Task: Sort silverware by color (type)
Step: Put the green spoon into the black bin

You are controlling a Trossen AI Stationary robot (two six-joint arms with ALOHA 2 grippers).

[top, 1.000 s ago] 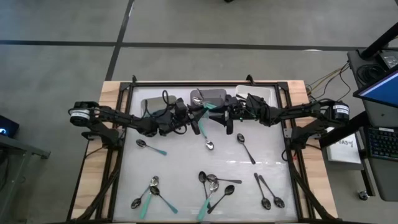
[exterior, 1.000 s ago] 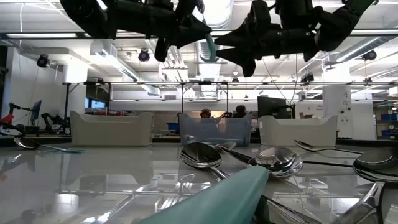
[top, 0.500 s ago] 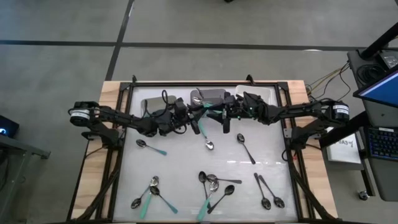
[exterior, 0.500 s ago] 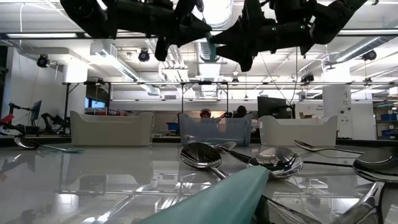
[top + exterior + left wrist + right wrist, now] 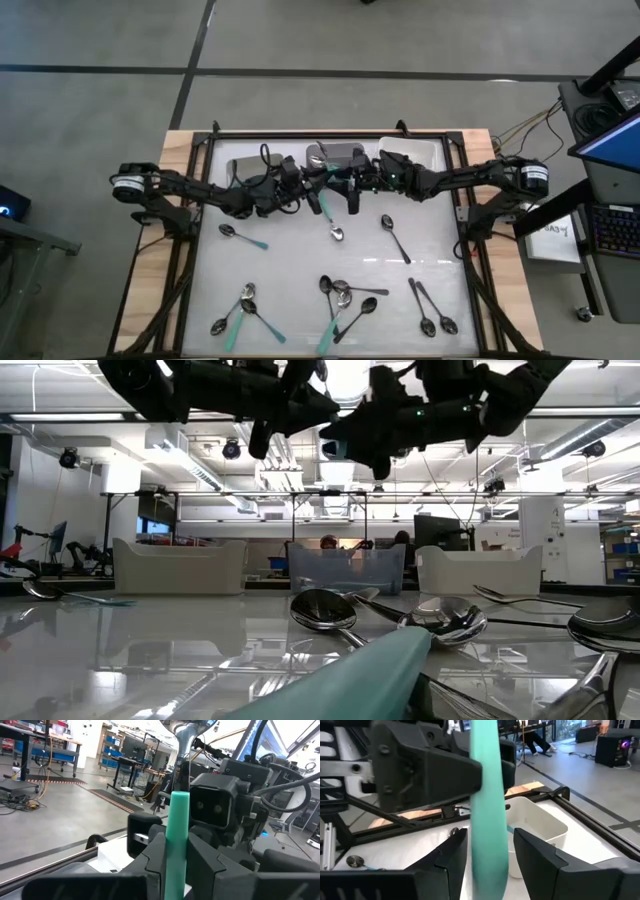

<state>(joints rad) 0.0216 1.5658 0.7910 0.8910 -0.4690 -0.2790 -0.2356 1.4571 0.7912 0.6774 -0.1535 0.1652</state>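
My left gripper [image 5: 318, 193] is above the table's far middle, in front of the bins, and is shut on a teal-handled spoon [image 5: 331, 178]. The spoon's teal handle [image 5: 177, 835] sticks out past its fingertips. The spoon's bowl is partly in view. My right gripper [image 5: 349, 188] faces the left gripper and is open. Its two fingers [image 5: 451, 861] stand on either side of the teal handle [image 5: 488, 805]; I see a narrow gap on each side. Several other spoons lie flat on the white table, such as a teal-handled spoon [image 5: 243, 236] and a silver spoon [image 5: 337, 232]. My left gripper pinches the teal handle [image 5: 176, 862] between its two fingers, coming from the table's left. The handle's free end [image 5: 180, 800] points on toward the right gripper. The spoon is lifted clear of the table; the fingers hide only part of it.
Three small bins stand along the far edge: a grey left bin [image 5: 247, 165], a grey middle bin [image 5: 340, 154] and a white bin [image 5: 415, 150]. Loose spoons lie near the front: a left group [image 5: 240, 312], a middle group [image 5: 345, 295] and two black spoons [image 5: 432, 310]. A dark rail [image 5: 463, 200] frames the table.
My right gripper has moved toward the table's left, toward my left gripper, until its open fingers stand around the teal handle. My left gripper and the spoon have kept still.
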